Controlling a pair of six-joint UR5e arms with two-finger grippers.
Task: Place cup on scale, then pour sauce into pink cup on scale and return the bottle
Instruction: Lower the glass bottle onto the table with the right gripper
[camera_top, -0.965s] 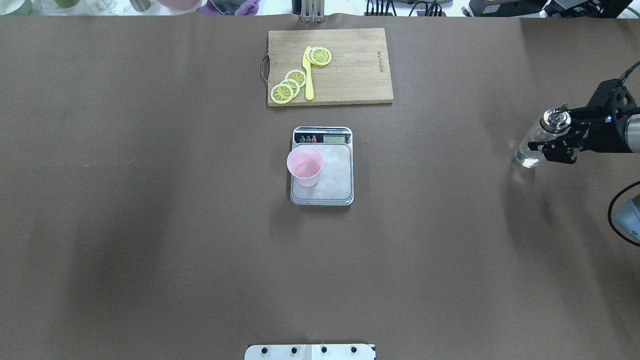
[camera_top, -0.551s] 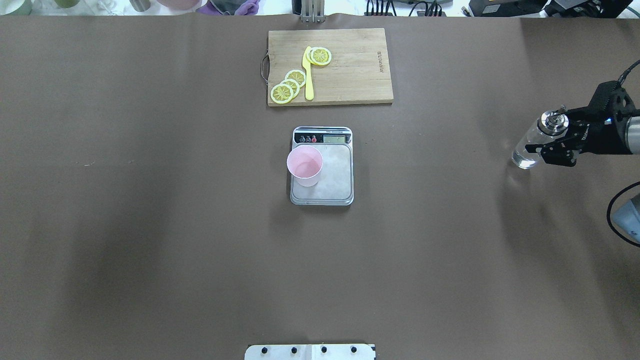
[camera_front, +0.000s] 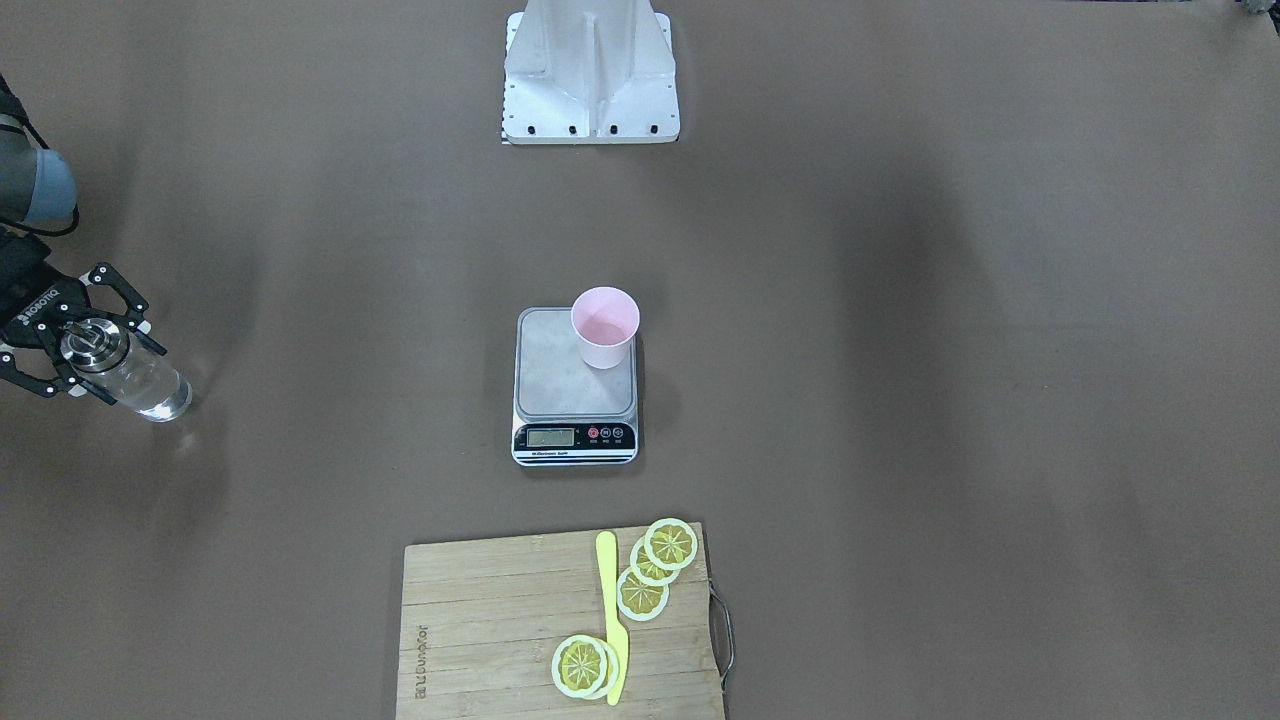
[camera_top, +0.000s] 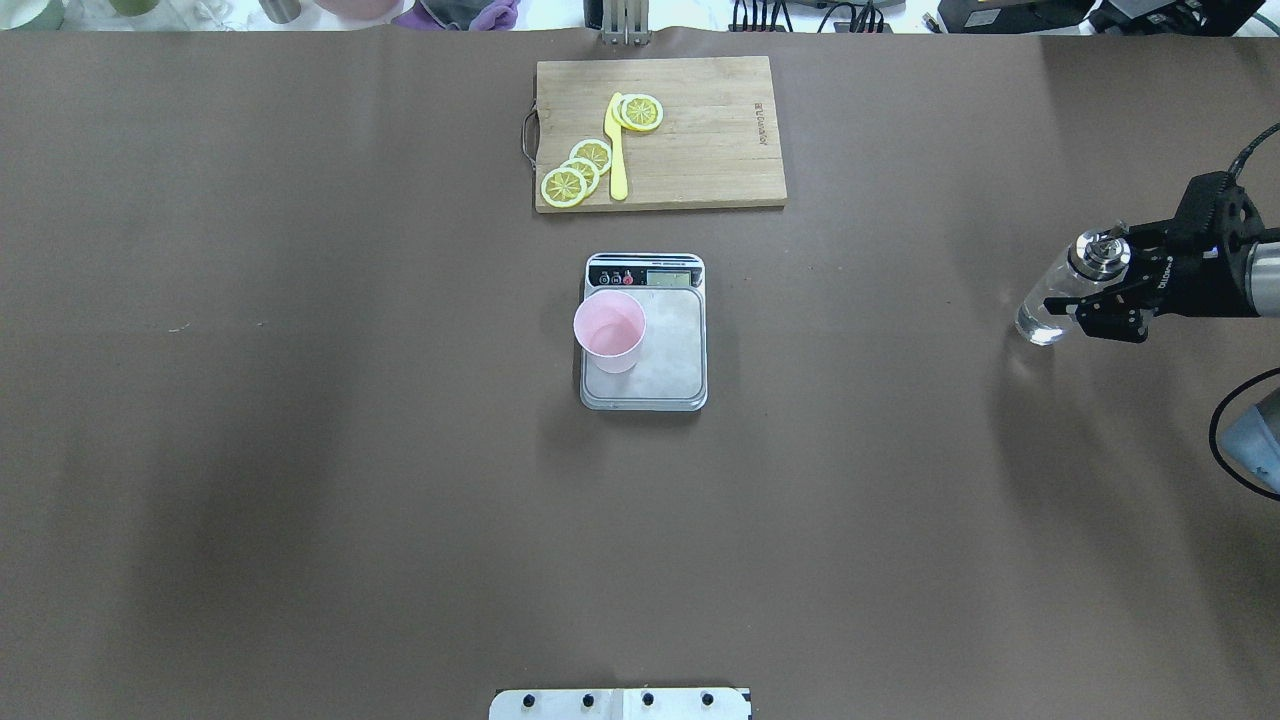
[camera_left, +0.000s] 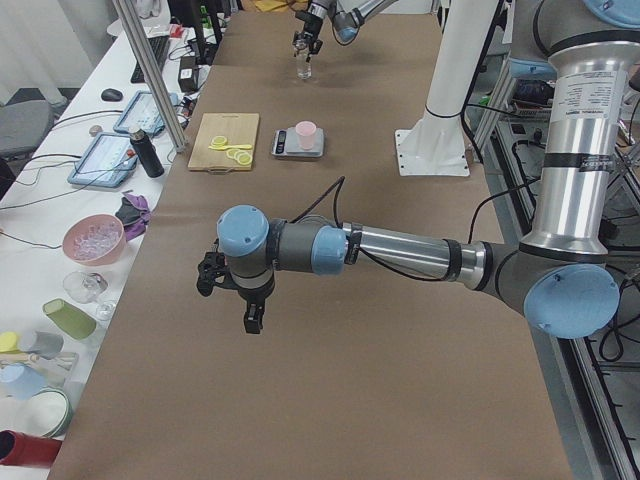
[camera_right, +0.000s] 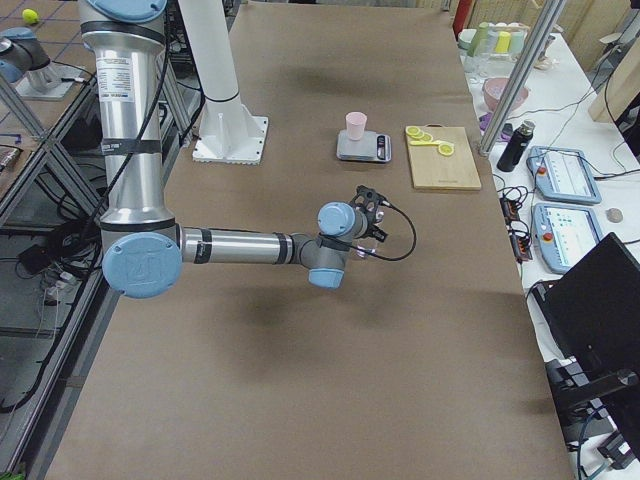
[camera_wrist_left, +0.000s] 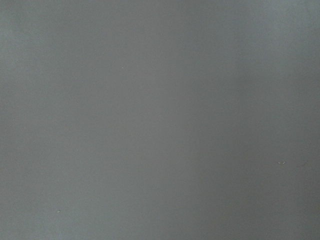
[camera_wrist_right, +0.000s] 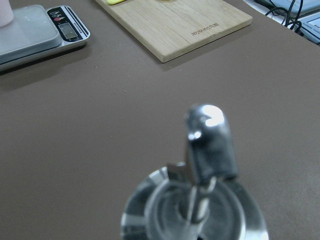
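Observation:
The pale-pink cup (camera_top: 609, 328) stands upright on the left part of the scale (camera_top: 665, 375) at the table's middle; both also show in the front view, cup (camera_front: 605, 325) on scale (camera_front: 560, 380). My right gripper (camera_top: 1095, 285) is shut on the clear glass bottle (camera_top: 1048, 302) near the table's right edge and holds it just above the table. The bottle's metal pourer cap (camera_wrist_right: 200, 200) shows low in the right wrist view. No sauce is visible through the glass. My left gripper (camera_left: 235, 295) shows only in the exterior left view; it is open.
A wooden cutting board (camera_top: 710, 140) with lemon slices (camera_top: 578, 172) and a yellow knife (camera_top: 616, 150) lies beyond the scale. The robot's white base plate (camera_top: 620, 703) is at the near edge. Brown table cover (camera_wrist_left: 160, 120) fills the left wrist view.
My right gripper has carried the bottle slightly left, toward the scale. The cup and scale have not moved.

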